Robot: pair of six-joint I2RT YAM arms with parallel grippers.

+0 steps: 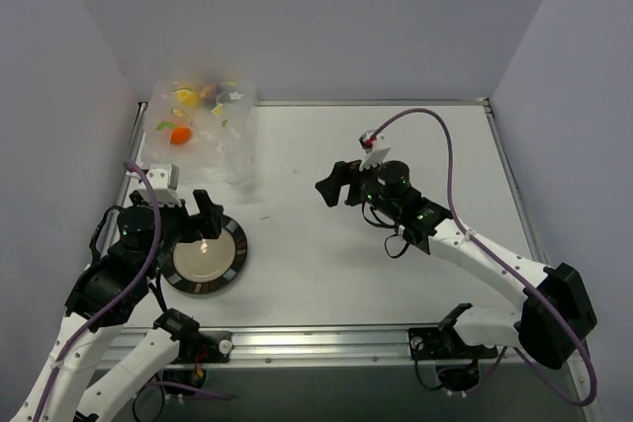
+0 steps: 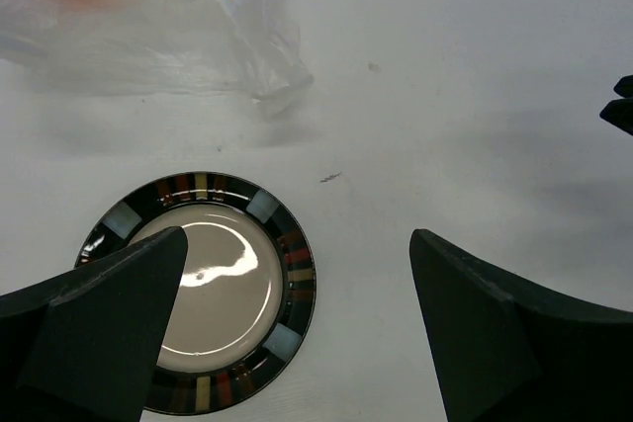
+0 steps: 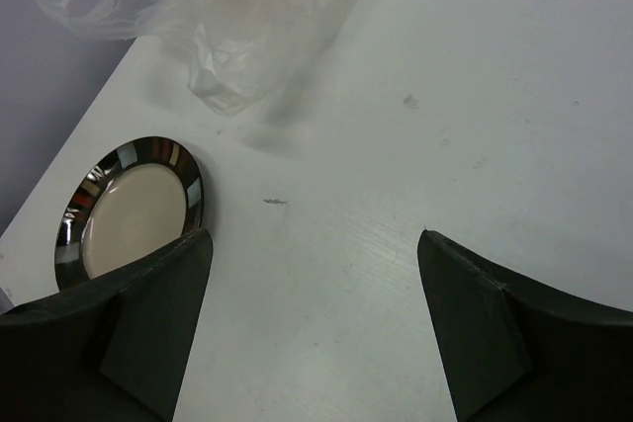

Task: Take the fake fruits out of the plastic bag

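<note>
Fake fruits [image 1: 180, 134] sit inside the clear plastic bag [image 1: 213, 140], on the table [image 1: 415, 145] beyond the black-rimmed plate [image 1: 237, 244]; left tool [image 2: 297, 242] spread, empty, over the plate's far edge; right tool [image 3: 315, 236] spread, empty, well right of the plate.

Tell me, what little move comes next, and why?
Probably move the right tool toward the plastic bag. The fake fruits are inside it, the left tool hangs open over the nearby plate, and the right tool is open but still away from the bag.
</note>
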